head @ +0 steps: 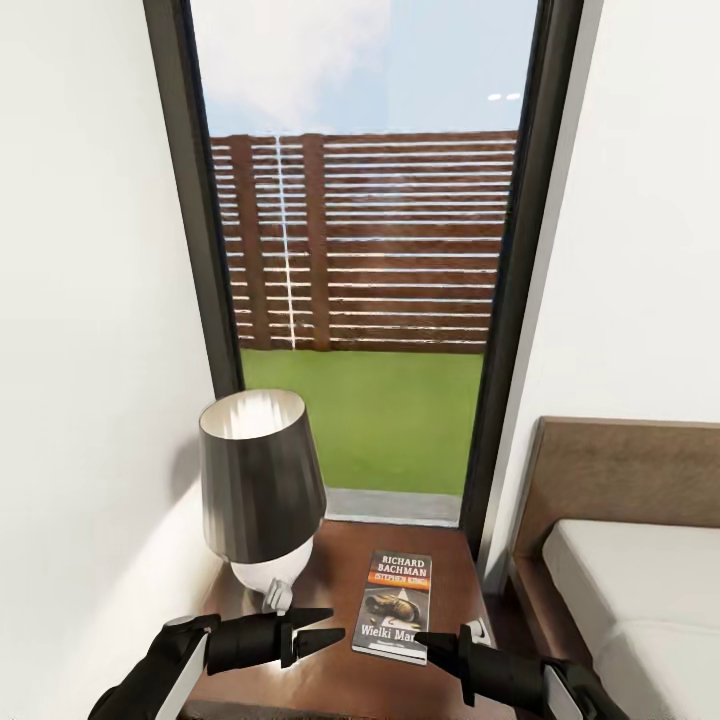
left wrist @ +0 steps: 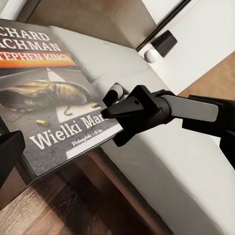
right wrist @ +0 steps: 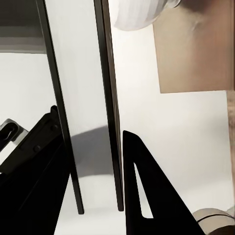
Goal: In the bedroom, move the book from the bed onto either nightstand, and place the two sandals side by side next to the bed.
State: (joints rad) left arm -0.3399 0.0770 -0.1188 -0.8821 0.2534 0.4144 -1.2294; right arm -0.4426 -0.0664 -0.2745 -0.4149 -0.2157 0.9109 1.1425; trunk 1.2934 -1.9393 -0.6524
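Head view. The book (head: pixel 396 606) is held up in the air by the right gripper, cover toward the head camera, at approx. 3 o'clock of the lamp (head: pixel 262 497). Cover: dark grey, white "RICHARD BACHMAN" lettering, orange band reading "STEPHEN KING", pale picture of a shoe, title "Wielki Mar…" partly covered. Left wrist view gives the same cover (left wrist: pixel 46 93) close up, its upper-left lettering cut off by the frame edge.

Bed (head: pixel 640 590) at 3 o'clock of the nightstand; pale mattress and brown headboard cut off by the frame edge. Nightstand front edge cut off by the frame edge. Behind, at 12 o'clock, a tall black-framed window (head: pixel 365 250) w/ slatted fence and grass outside.

Left gripper (head: pixel 318 630): fingers slightly parted, tips pointing toward the book's left edge, near it but not touching; holds nothing. Right gripper (head: pixel 440 640): holds the book at its lower-right corner. In the right wrist view the right gripper's fingers (right wrist: pixel 147 196) stand well apart, the book between them, seen edge-on; the dark bars there are its covers, with the white pages between.
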